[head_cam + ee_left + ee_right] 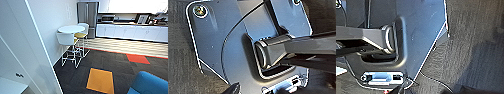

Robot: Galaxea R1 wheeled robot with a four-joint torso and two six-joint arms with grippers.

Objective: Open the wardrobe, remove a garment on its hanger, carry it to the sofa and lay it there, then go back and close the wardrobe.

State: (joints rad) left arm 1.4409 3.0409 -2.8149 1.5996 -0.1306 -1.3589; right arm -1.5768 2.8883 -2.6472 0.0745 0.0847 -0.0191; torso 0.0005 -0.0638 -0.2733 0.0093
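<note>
The wardrobe (22, 45) rises as a tall white panelled surface close at my left in the head view, with a small dark fitting (19, 75) low on it. I cannot tell how its doors stand. A corner of the blue sofa (150, 83) shows at the lower right. The garment is hidden from here. Both wrist views look down past the robot's own dark plate and bar onto dark grey carpet (180, 65) (471, 50).
A round white table (71, 29) with white and yellow high chairs (65, 38) stands against the wall ahead. Beyond it are a steel fridge (87, 15) and a white kitchen counter (130, 31). Dark carpet with an orange tile (100, 80) lies between the wardrobe and the sofa.
</note>
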